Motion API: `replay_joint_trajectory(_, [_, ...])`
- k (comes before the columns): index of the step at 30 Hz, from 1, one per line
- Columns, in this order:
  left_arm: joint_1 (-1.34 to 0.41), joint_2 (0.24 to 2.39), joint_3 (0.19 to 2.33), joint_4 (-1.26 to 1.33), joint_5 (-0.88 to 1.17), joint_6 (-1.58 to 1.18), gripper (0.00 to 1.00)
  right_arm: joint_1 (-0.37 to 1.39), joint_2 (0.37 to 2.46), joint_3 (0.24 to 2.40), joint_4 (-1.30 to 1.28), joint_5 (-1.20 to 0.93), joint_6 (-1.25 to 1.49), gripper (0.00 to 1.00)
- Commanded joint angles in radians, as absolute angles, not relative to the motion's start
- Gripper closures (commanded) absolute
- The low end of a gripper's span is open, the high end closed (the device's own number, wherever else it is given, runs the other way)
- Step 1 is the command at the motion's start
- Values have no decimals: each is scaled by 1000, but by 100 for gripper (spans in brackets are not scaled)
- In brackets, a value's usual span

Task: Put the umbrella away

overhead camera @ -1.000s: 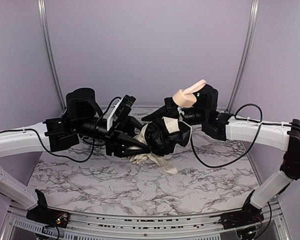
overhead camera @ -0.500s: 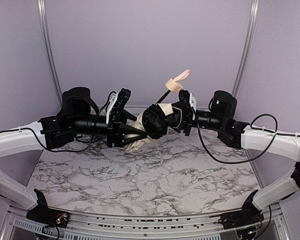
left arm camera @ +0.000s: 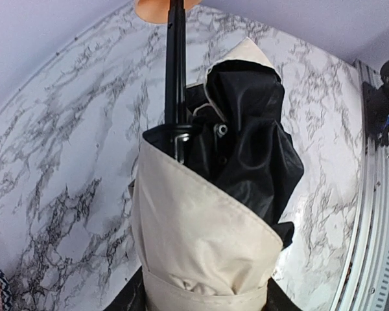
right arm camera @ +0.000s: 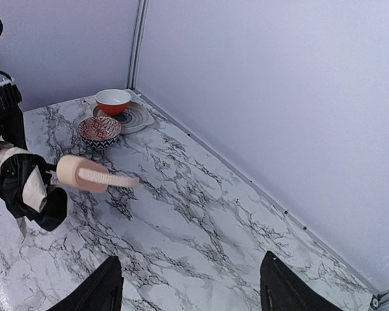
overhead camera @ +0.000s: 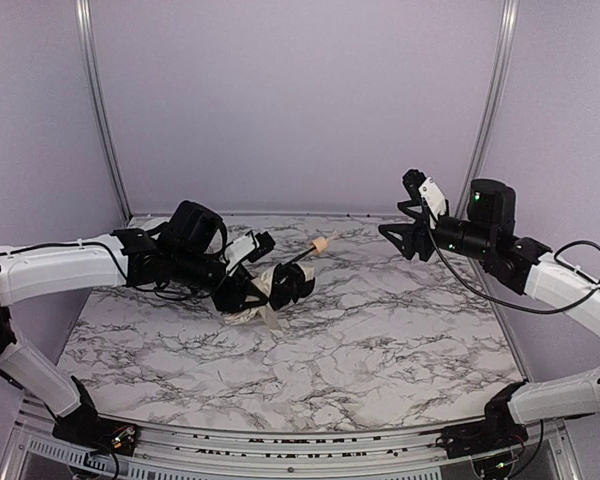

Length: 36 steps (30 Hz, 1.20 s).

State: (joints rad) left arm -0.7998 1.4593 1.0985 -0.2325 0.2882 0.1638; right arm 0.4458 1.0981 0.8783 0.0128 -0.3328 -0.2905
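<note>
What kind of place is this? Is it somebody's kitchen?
Probably a robot test booth, not a kitchen. A left arm and a right arm work over a marble-patterned table. Plain lilac walls held in metal posts close it in.

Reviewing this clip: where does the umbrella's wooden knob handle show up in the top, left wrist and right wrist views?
Top external: the knob handle is near the picture's middle, up and right of the bundled canopy.
Left wrist: cut off by the top edge, left of centre.
Right wrist: left of centre, its tip pointing right.
Shared landmark: the cream-and-black canopy, beside the handle in every view.
</note>
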Motion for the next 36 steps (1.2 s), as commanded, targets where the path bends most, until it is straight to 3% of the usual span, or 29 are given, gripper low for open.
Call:
replay_joint_trajectory(1, [-804, 1537, 1160, -341, 322, 272, 100, 524, 1206, 1075, -217, -388, -381, 26])
replay_joint_trajectory(4, [-802, 1603, 1197, -367, 435, 291, 100, 676, 1306, 1191, -365, -498, -527, 13])
replay_joint_trajectory(7, [-792, 1672, 1235, -402, 569, 298, 100, 792, 1351, 1176, -386, -513, -748, 13])
replay_joint_trajectory(12, [-792, 1749, 1277, -466, 647, 286, 100, 1005, 1344, 1021, -216, -294, -978, 13])
replay_joint_trajectory(16, [-794, 1749, 1279, -472, 692, 294, 100, 1045, 1398, 986, -129, -234, -1015, 11])
replay_joint_trajectory(18, [-796, 1744, 1281, -478, 695, 302, 100, 1047, 1443, 992, -112, -183, -1035, 2])
replay_joint_trajectory(20, [-799, 1742, 1287, -490, 694, 309, 100, 1049, 1489, 1008, -108, -152, -1055, 0])
replay_joint_trajectory(26, [-815, 1744, 1293, -510, 710, 325, 100, 1048, 1624, 1078, -116, -81, -1089, 2])
replay_joint_trajectory(32, [-837, 1757, 1297, -538, 736, 359, 100, 1049, 1658, 1047, 38, -34, -1139, 7])
replay_joint_trajectory(36, [-841, 1758, 1301, -546, 782, 379, 100, 1052, 1656, 1022, 97, -44, -1171, 24])
